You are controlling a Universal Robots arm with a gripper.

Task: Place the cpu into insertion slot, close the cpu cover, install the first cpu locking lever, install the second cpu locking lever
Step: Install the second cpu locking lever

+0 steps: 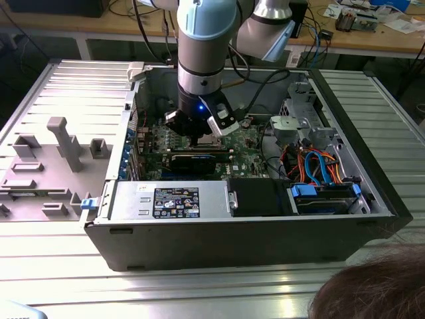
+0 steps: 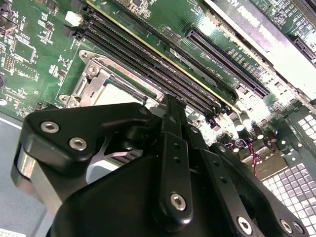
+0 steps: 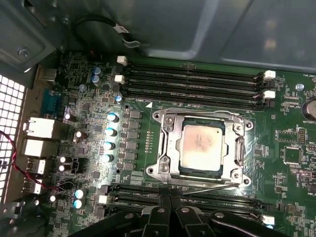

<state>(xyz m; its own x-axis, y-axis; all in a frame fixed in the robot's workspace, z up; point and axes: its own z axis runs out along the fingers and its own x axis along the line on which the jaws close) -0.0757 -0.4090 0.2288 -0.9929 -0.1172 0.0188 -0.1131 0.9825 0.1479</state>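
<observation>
You see gripper [image 3: 170,210] fingers pressed together just beside cpu cover [image 3: 170,140]; cpu [image 3: 201,147] seated, fingertips in view.

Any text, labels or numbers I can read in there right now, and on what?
Black sticker on the silver housing: print too small to read.
The cpu top: faint marks, unreadable.
Motherboard lettering: too small to read.
No text can be quoted.

The cpu [image 3: 201,146] is showing a dull, smudged grey metal top inside the shiny bare-metal cpu cover [image 3: 168,143], the green motherboard [image 3: 291,163] is gleaming glossy, and the gripper [image 2: 170,111] is looking matt black with bright steel screws.
</observation>
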